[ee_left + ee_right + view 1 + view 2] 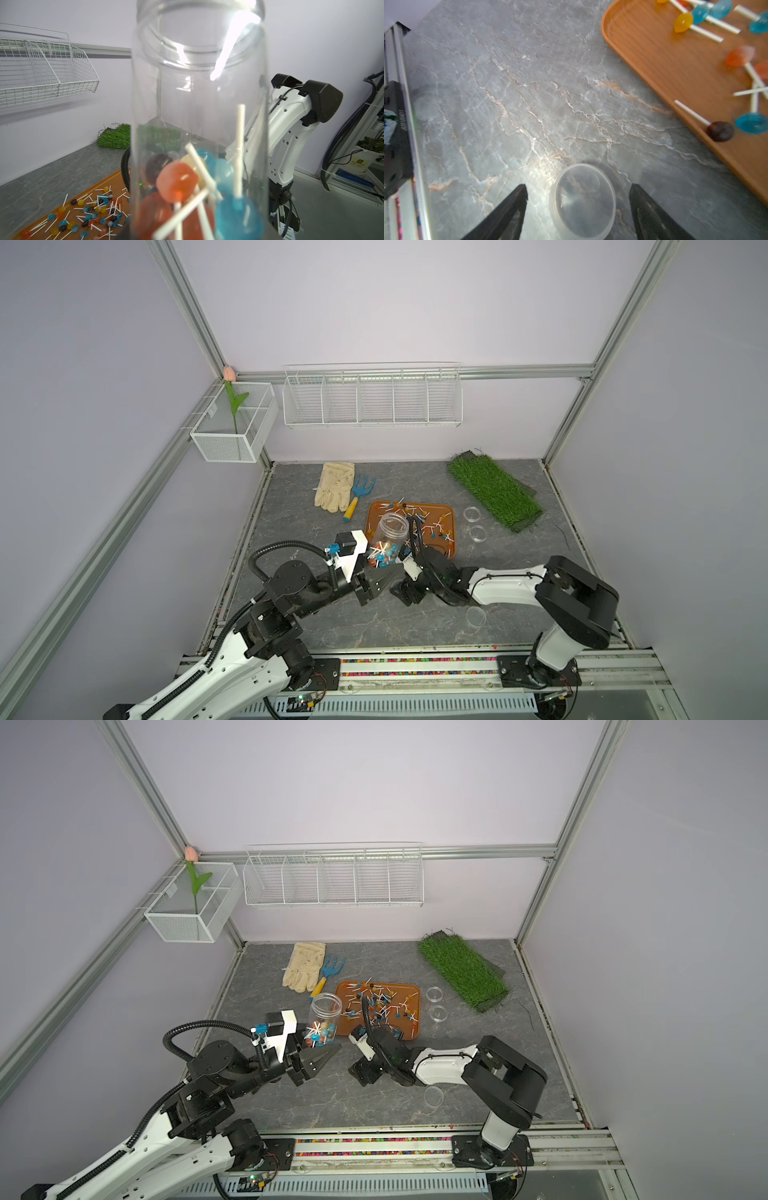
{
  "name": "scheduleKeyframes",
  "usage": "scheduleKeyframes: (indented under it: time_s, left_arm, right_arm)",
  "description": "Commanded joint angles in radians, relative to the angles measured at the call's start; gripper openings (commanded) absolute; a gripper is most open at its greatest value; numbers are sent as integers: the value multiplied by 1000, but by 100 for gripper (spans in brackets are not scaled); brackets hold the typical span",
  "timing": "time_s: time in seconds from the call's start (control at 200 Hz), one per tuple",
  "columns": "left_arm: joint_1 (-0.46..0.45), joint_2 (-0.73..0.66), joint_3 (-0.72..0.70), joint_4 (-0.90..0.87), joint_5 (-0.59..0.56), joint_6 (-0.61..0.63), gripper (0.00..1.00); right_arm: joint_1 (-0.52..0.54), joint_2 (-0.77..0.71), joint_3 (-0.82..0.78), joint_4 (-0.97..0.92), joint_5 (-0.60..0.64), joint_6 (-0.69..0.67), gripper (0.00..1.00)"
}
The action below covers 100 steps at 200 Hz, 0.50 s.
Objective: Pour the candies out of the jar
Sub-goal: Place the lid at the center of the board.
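My left fingers [322, 1057] clenched the jar [388, 533] low, at the tray's [453, 531] eight o'clock corner; some candies [380, 559] sat inside. Light, slick, stiff plastic, I judged: grip the base. My right fingers [508, 214] stood released around the lid [583, 201].

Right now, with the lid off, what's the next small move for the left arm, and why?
Probably tip the jar, mouth toward the tray. The left gripper holds it upright by its base with candies at the bottom, though many already lie on the tray. The right gripper is open over the lid on the table, clear of the jar.
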Motion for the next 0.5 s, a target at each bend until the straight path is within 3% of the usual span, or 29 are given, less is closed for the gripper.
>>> scheduleKeyframes:
  time_s: [0.0, 0.31, 0.495]
  left_arm:
    - [3, 8, 18, 14, -43, -16, 45]
    - [19, 59, -57, 35, -134, -36, 45]
    - [157, 151, -147, 131, 1, -160, 45]
  right_arm:
    - [4, -140, 44, -93, 38, -12, 82]
    - [-51, -465, 94, -318, 136, 12, 85]
    - [-107, -625, 111, -411, 168, 37, 87]
